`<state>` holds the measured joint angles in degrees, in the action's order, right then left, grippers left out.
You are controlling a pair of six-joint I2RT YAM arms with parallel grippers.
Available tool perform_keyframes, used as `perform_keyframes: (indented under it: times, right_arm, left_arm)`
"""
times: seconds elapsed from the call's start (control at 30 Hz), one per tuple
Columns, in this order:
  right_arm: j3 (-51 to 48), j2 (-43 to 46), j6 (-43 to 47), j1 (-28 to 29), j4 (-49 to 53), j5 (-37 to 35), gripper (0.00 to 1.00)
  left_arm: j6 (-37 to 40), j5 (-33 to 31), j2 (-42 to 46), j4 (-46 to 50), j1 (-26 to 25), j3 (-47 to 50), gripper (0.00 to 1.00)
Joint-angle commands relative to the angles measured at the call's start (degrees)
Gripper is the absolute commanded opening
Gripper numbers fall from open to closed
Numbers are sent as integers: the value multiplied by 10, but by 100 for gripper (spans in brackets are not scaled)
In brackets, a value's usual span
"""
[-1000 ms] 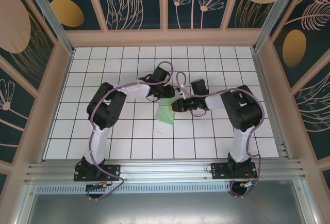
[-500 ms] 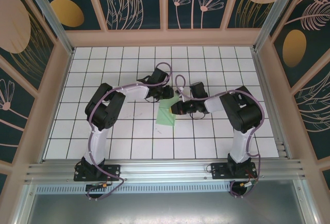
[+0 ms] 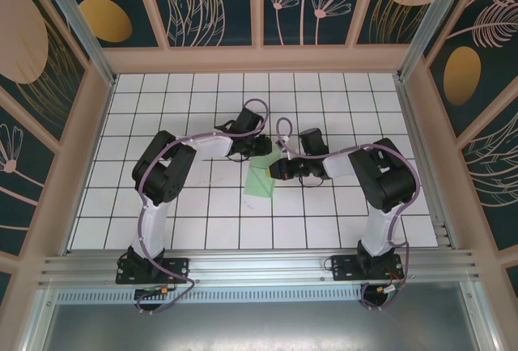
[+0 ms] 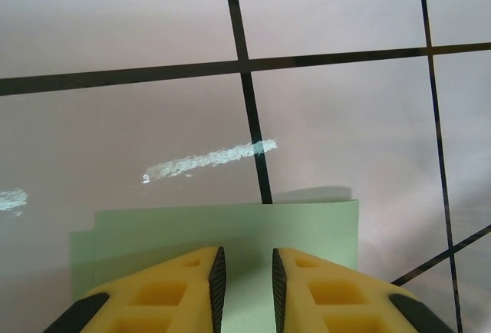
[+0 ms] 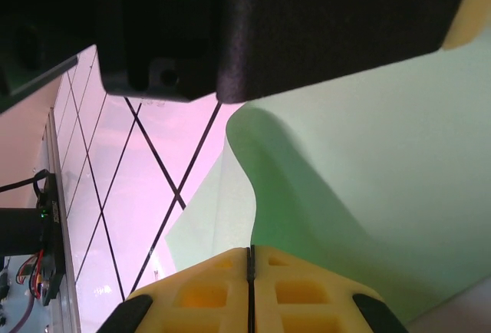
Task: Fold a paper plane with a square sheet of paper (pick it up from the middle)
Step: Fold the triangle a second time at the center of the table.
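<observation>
where the thin mint sheet (image 3: pixel 260 182) curls, it is pinched by the right tool (image 5: pixel 250 252); the left tool (image 4: pixel 247 253) is held parted above.

Top view: bright, even, sharp.
Left wrist: pinkish cast; soft shadow edging the paper (image 4: pixel 307 229).
Right wrist: dark, blurred foreground.

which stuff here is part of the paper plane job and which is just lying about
Job: square sheet of paper, left pincer, right pincer.
Lying about: white scuff on the table, patterned wall panels.
</observation>
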<state>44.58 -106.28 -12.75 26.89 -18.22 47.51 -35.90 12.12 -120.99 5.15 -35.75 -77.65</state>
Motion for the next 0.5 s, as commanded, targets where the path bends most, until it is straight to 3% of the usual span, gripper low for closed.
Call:
perform_keyframes:
  times: [0.0,0.47]
  right_arm:
    - [-6,18,9,2,-16,-8,10]
    - [-19,23,10,2,-9,-28,10]
  left_arm:
    - [-3,-1,16,0,1,10,27]
    - [2,-1,16,2,1,10,27]
